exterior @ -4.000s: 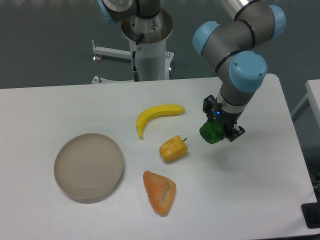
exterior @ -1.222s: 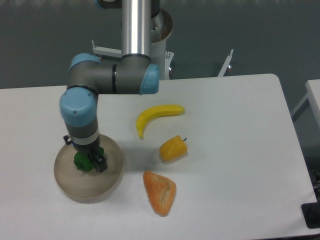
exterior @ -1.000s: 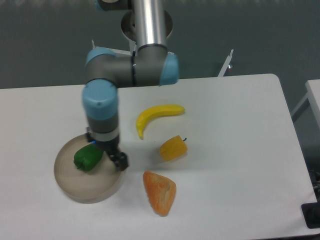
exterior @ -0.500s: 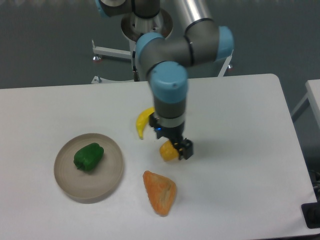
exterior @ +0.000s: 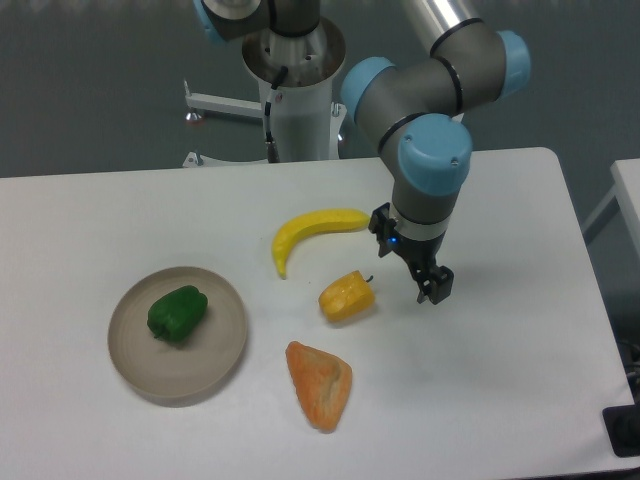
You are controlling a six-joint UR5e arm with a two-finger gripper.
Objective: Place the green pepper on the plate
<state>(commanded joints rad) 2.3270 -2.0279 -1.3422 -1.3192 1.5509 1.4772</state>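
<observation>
The green pepper is glossy, dark green and lumpy, lying on its side inside the plate, left of centre. The plate is round, beige and shallow with a raised rim, at the left of the white table. A banana, a yellow pepper and an orange wedge-shaped item lie mid-table. Behind is dark grey floor and the arm's white pedestal. The arm reaches down right of the yellow pepper; the gripper holds nothing, and its jaws are open.
</observation>
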